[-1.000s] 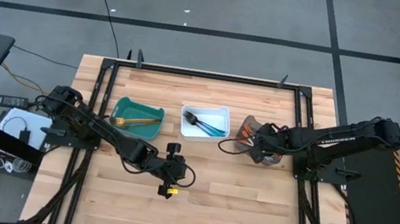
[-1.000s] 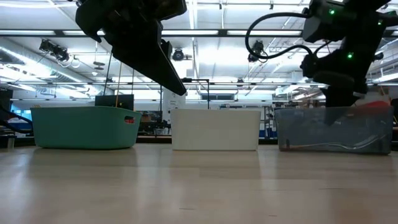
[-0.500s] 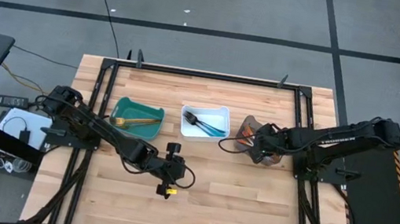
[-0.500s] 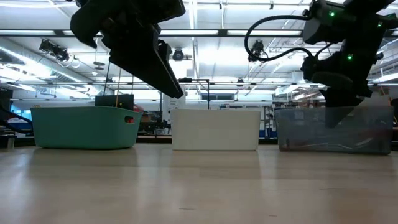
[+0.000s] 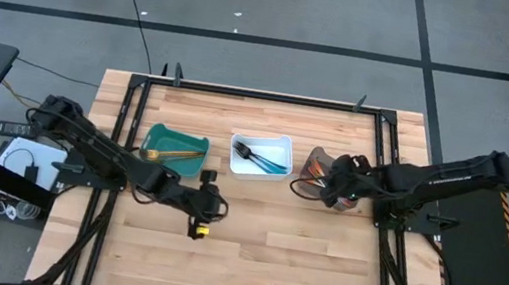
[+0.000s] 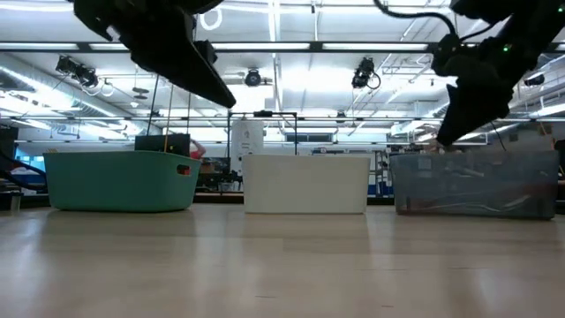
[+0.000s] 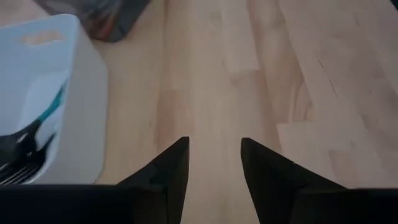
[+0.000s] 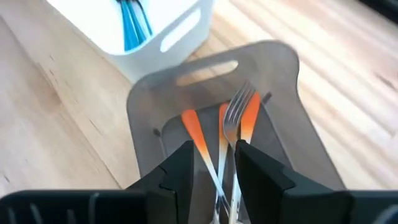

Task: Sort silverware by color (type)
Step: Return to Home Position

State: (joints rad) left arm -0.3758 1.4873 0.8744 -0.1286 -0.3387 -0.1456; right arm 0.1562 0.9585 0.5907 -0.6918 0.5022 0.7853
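Gold pieces (image 5: 175, 156) are lying in the teal bin (image 5: 157, 134) at centre left of the high view. The left gripper (image 7: 214, 155) is hovering lower in the frame, fingers spread and gripping nothing. Blue-handled pieces (image 5: 269, 166) are sitting in the white bin (image 5: 261, 139) at centre. Right of it, orange-handled pieces (image 8: 250, 118) are crossing in the grey bin (image 8: 273, 68), their lower ends hiding behind the right gripper (image 8: 212, 152), whose fingers are standing slightly apart, empty.
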